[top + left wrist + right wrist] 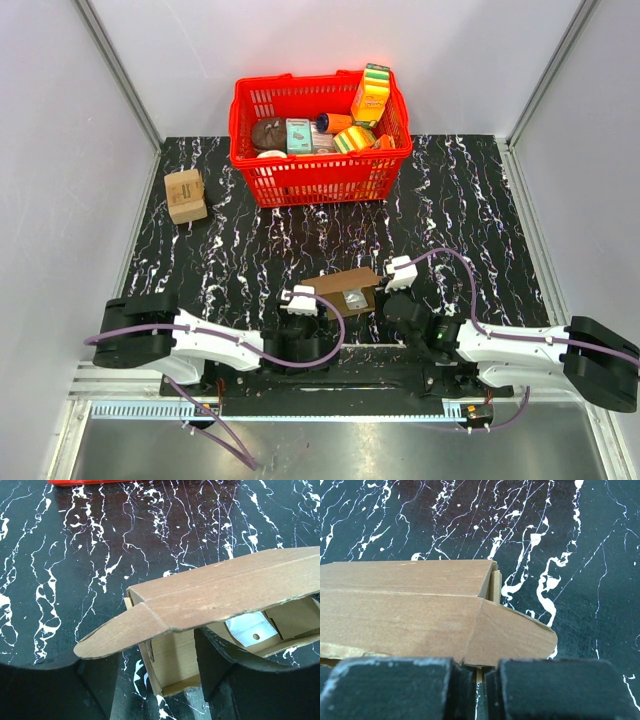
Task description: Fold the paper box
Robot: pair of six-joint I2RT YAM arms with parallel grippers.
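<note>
The paper box (345,288), plain brown cardboard, stands half-formed on the black marbled table just in front of both arms. Its lid flap (210,597) hangs loosely over the open body. My left gripper (312,300) is at the box's left end. In the left wrist view this gripper (160,680) is open, and its fingers (220,670) straddle the end wall without pressing it. My right gripper (388,284) is at the box's right end. In the right wrist view it (480,680) is shut on a thin cardboard edge of the box (420,615).
A red basket (256,160) full of colourful packages stands at the back centre. A small tan printed box (186,195) sits at the left. A pale shiny piece (250,627) lies inside the paper box. White walls close in both sides.
</note>
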